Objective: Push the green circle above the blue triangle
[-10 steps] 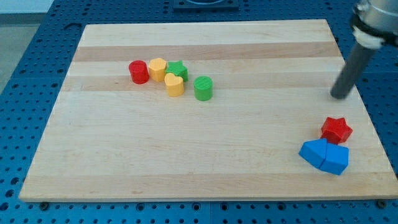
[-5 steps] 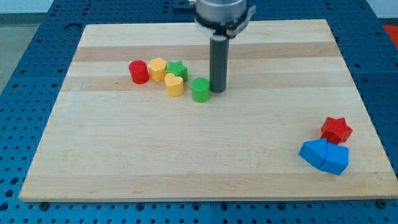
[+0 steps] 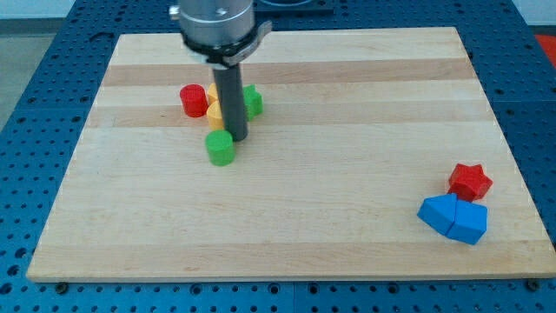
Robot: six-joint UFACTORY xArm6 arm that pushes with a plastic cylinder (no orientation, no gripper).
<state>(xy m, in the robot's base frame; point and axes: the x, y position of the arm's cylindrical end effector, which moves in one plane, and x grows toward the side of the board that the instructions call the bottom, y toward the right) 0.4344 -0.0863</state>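
Red cylinder (image 3: 193,101) sits far left of the cluster, yellow blocks (image 3: 214,106) just beside it, mostly hidden behind the rod. Green circle (image 3: 220,148) is below them, apart from the cluster, my tip (image 3: 238,138) touching its upper-right edge. Green star (image 3: 252,101) peeks out right of the rod. No jaws on this rig, just the rod. Far right, near the board's (image 3: 347,217) bottom: blue triangle (image 3: 439,214) touching a second blue block (image 3: 470,223), red star (image 3: 470,181) just above them. Green circle is well apart from the triangle.

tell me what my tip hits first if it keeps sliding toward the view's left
Most likely the green circle, which sits right against your tip on its lower-left side; beyond it the board looks free.
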